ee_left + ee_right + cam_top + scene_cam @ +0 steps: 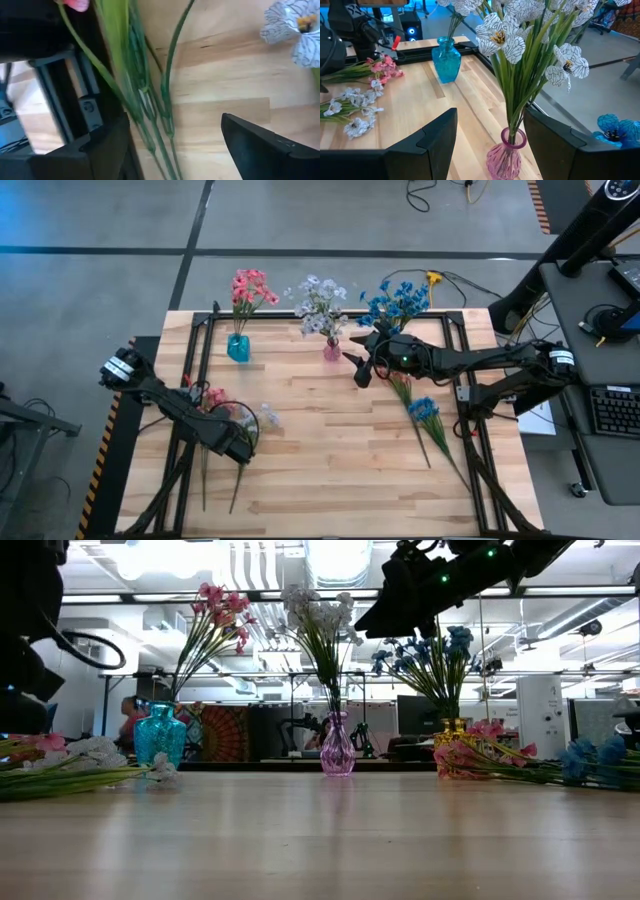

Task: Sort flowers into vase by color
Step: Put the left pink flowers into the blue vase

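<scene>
Sorting well under way, judging by the three filled vases lining the upper middle of the high view: teal vase (238,347) holding pink flowers (250,287), pink vase (332,351) holding white flowers (320,302), and, right of these, blue flowers (398,302) standing in a yellow vase (449,732) hidden behind the arm from above but showing at centre right in the low view.

Still waiting on the table (330,460): loose blue spray (423,409) lying right of centre in the high view, stem running toward the lower right; some pink blossoms (478,755) lying just beside it, seen at the right of the low view; a loose pink spray (212,397) and white spray (268,416) lying at the lower left.

Right gripper (361,366) hovering just right of the pink vase in the high view, fingers spread apart and holding nothing, framing that vase in its wrist view.

Left gripper (240,446) sitting low over the loose stems (150,115) at the lower left, fingers parted with the stems running between them, not visibly clamping yet.

Probably leaving four or so sprays to place.
</scene>
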